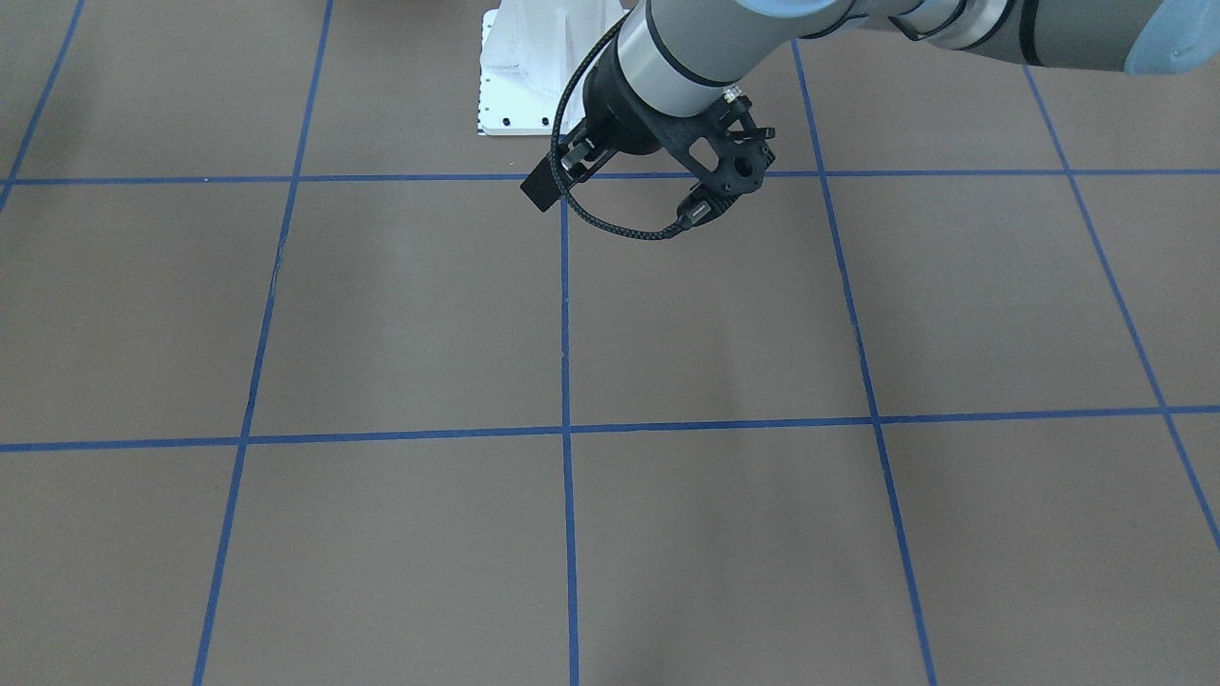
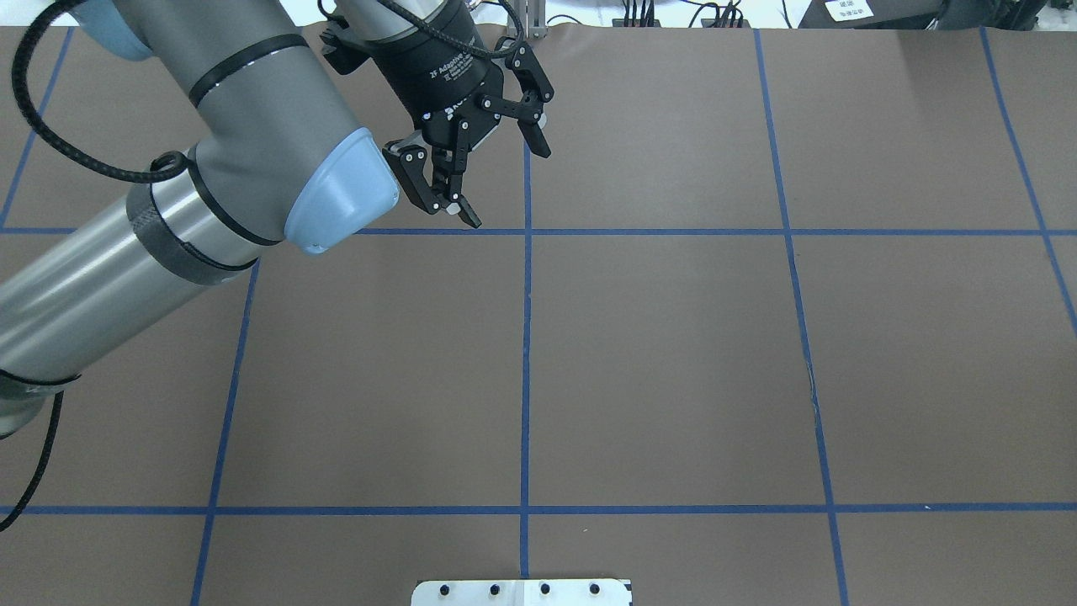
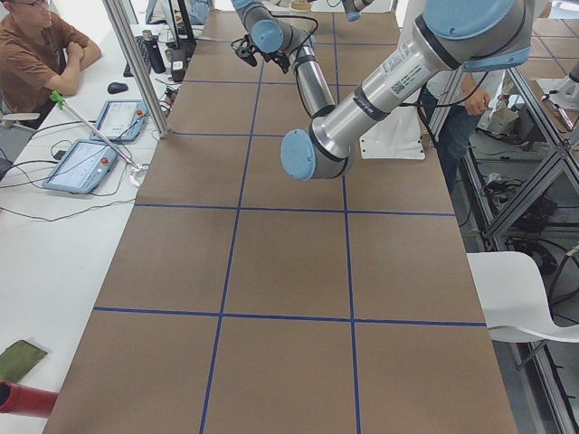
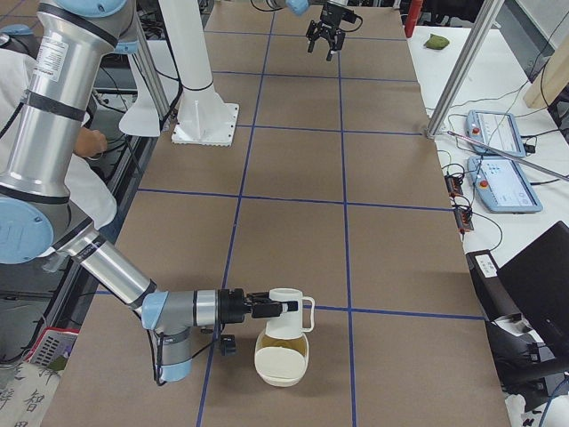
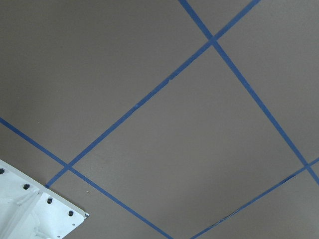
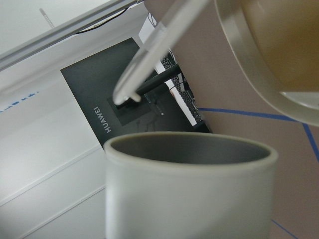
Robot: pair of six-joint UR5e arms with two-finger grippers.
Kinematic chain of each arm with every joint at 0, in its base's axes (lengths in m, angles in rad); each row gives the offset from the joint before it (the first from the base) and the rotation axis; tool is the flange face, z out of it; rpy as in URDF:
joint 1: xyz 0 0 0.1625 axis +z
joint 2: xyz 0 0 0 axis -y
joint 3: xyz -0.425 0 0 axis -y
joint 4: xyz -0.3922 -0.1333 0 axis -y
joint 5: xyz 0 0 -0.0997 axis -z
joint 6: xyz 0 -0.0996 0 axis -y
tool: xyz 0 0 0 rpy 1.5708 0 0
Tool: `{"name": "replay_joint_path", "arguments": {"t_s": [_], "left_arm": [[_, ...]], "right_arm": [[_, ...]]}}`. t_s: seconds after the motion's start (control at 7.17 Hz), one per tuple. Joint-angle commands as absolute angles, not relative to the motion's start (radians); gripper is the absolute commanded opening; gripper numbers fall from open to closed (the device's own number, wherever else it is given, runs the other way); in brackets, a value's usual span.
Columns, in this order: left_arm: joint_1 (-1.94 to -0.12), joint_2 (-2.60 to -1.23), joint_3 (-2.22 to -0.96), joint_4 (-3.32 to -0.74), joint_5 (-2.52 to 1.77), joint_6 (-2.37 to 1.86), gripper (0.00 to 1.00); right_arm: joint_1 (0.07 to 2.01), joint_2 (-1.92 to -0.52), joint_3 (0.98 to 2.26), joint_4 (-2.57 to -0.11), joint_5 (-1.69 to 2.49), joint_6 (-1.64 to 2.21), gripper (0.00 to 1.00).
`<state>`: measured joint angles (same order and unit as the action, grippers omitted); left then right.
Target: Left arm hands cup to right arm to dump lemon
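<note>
Tabletop was brown and wide, cut into big squares by blue tape lines. Flat brown squares spread out all around the left gripper. The left arm reached over the table toward the far edge. Its two fingers were spread apart in the air, holding nothing.

The right arm bent low by the table's other end. A white base plate sat at the robot's side of the table. A person sat at a desk beside the long edge, with two tablets close by.

The cup was tipped on its side at the tip of the right gripper, right over a white bowl. I could not tell if cup and bowl touched. The gripper's fingers were closed on the cup, holding it. The wrist camera saw the cup's grey rim up close.
</note>
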<state>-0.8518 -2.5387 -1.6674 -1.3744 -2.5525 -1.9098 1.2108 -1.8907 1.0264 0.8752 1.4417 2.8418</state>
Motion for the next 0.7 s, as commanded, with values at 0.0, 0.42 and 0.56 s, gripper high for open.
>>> {"name": "replay_joint_path", "arguments": {"t_s": [0.0, 0.42, 0.56], "left_arm": [[-0.853, -2.537, -1.666, -1.374, -2.553, -1.908, 1.00], [-0.856, -2.536, -1.654, -1.374, -2.553, -1.905, 1.00], [-0.859, -2.536, -1.654, -1.374, -2.553, -1.902, 1.00]], "right_arm": [[1.210, -1.876, 1.083, 0.795, 1.480, 2.699, 0.00], [1.209, -1.873, 1.254, 0.588, 1.494, 2.538, 0.00], [1.207, -1.870, 1.282, 0.571, 1.514, 2.402, 0.00]]}}
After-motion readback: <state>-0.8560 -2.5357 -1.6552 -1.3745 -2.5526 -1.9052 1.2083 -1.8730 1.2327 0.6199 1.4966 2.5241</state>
